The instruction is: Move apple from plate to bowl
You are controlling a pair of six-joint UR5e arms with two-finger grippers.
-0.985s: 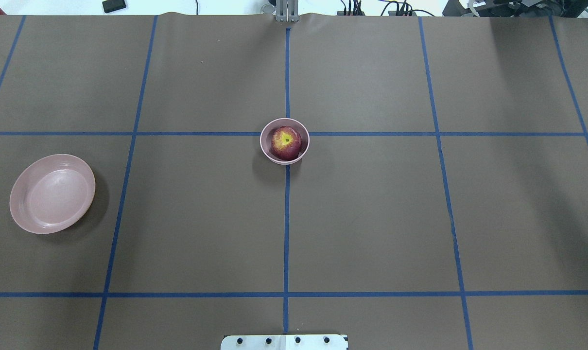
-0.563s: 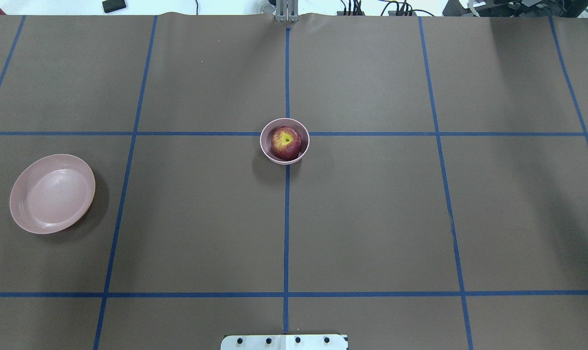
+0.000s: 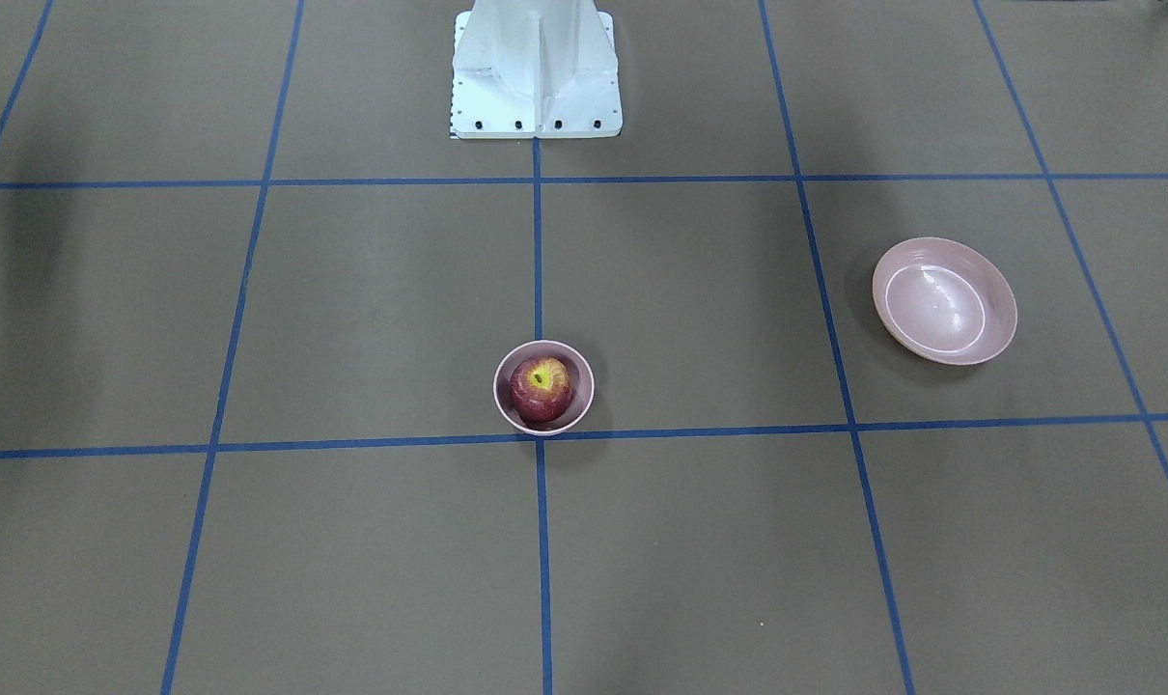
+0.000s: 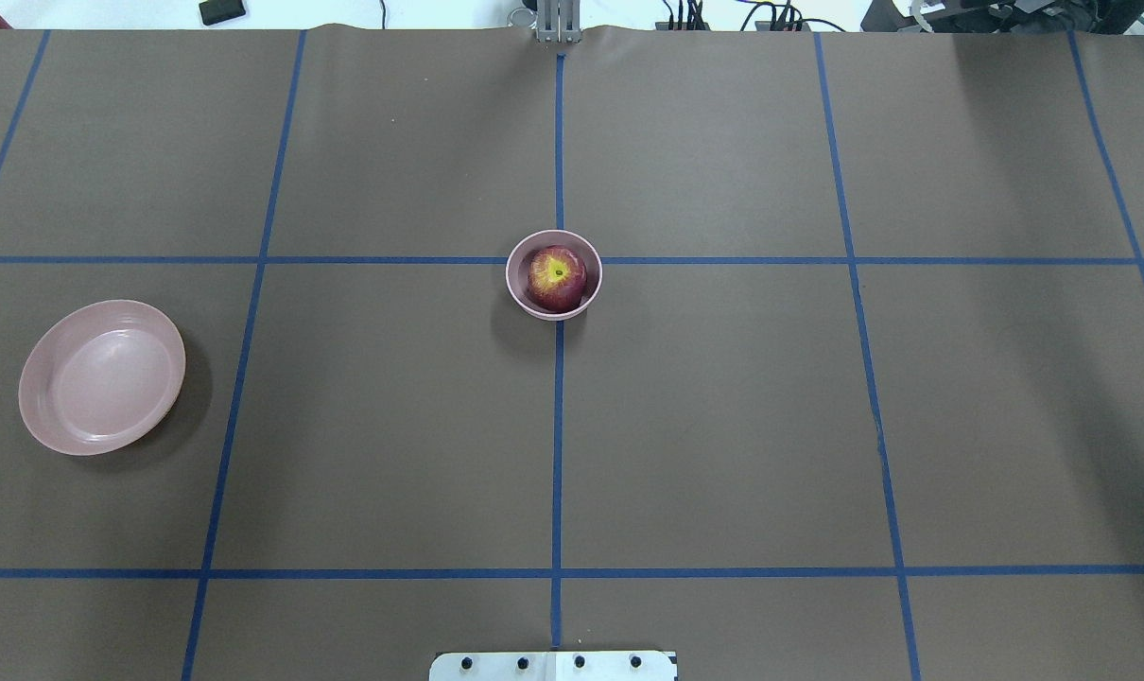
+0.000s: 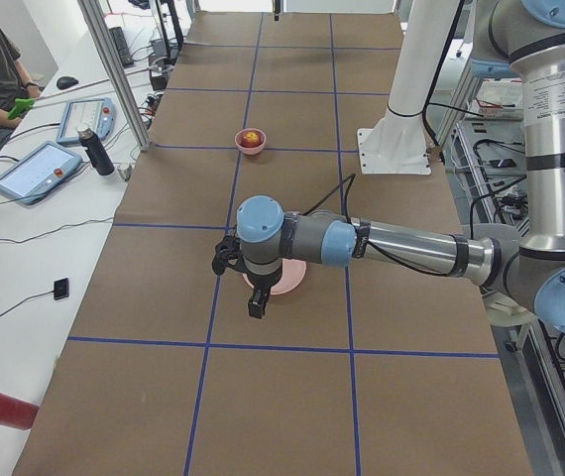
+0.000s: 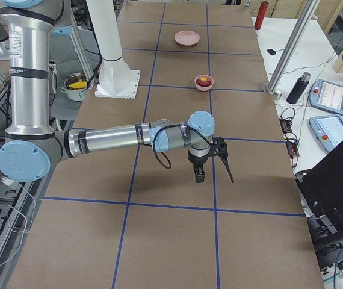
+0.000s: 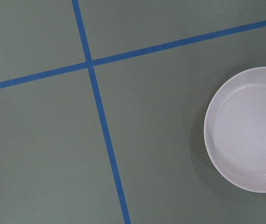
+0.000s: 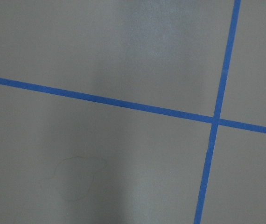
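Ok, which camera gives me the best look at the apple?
The overhead exterior view: the apple sits unobstructed in the bowl, yellow stem patch up. Front-facing shows it similarly; both side views show it tiny; neither wrist camera sees it.

The left arm (image 5: 411,250) is a polished silver tube between grey joint housings, each closed by a pale blue cap (image 5: 260,218). A thin black cable (image 5: 334,188) loops off the wrist and runs along the tube under dark bands. The left tool (image 5: 253,297) is black. The right arm (image 6: 108,137) is built alike: silver tube, blue caps, a looping black cable, a black right tool (image 6: 213,174). The white pedestal (image 3: 536,68) has a flat foot plate with a row of dark screws (image 3: 518,125).
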